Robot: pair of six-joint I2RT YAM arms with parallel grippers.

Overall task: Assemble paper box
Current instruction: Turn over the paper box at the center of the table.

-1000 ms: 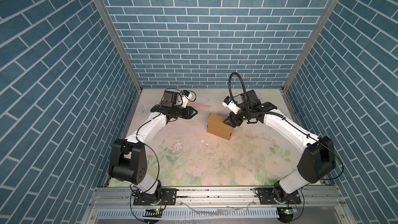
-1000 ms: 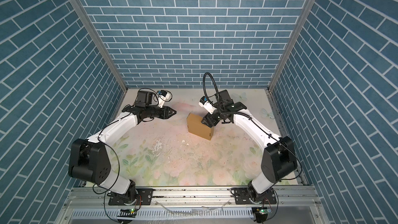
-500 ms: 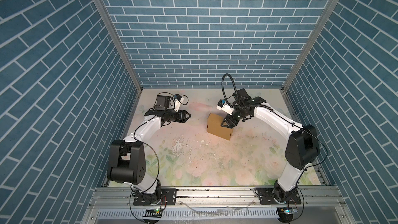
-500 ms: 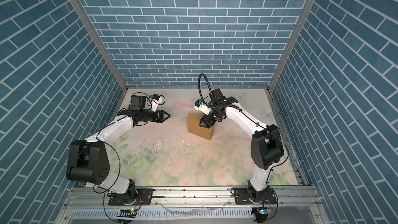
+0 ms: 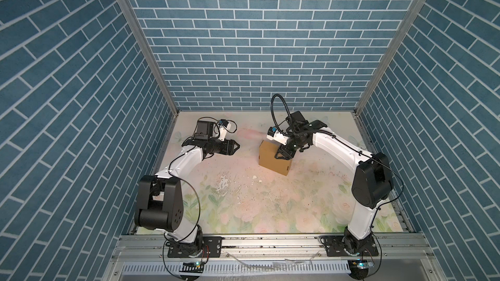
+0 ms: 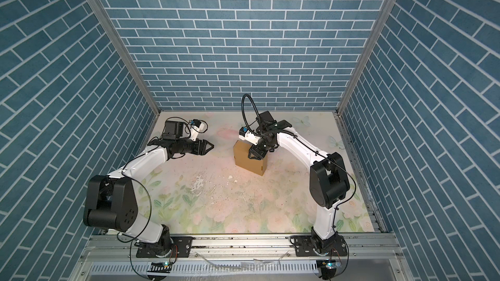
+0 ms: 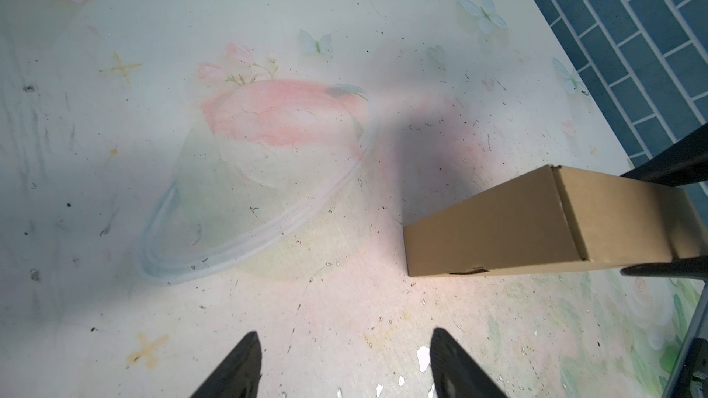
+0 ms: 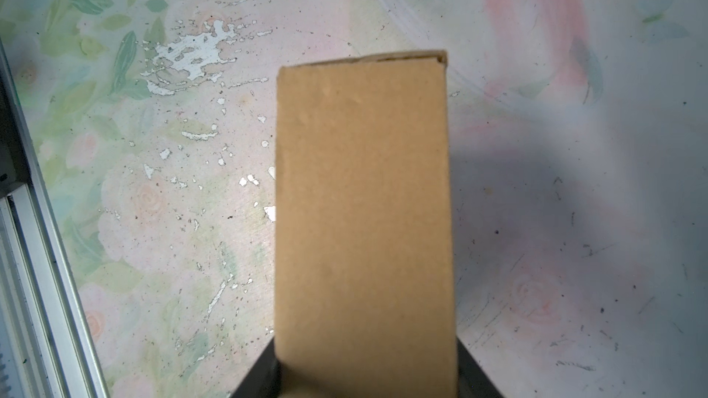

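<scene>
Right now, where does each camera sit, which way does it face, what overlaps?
Top views: high over the front rail, looking down toward the blue brick back wall; left arm and right arm show whole, flanking the tan cardboard box on the floral table.
Left wrist: on the left arm, facing across the table at the box; left gripper's open fingertips show.
Right wrist: above the box's narrow top face, looking down; right gripper's fingers clamp both sides.
Shared: every view shows the box.

Twin high overviews; two close, downward wrist views
</scene>
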